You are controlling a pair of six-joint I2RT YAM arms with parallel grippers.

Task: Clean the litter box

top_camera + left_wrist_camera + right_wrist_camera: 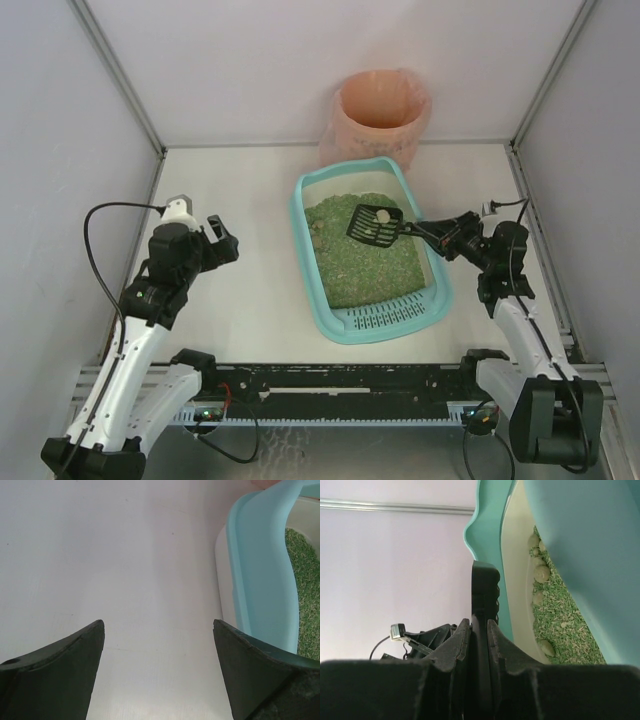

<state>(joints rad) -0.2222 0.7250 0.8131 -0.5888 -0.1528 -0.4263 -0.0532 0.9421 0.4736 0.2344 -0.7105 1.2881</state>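
The light-teal litter box (312,262) lies mid-table, filled with green litter (355,255), its slotted grate end (385,316) nearest the arms. My right gripper (447,233) is shut on the handle of a black slotted scoop (374,225), held over the litter with a pale clump (381,217) on its blade. In the right wrist view the scoop handle (484,587) runs up between my fingers (459,637), beside the box rim (490,525) and several pale clumps (541,572). My left gripper (222,238) is open over bare table, left of the box (262,565).
A round bin lined with a pink bag (380,112) stands behind the box against the back wall. White walls enclose the table on three sides. A black cable (95,250) loops beside the left arm.
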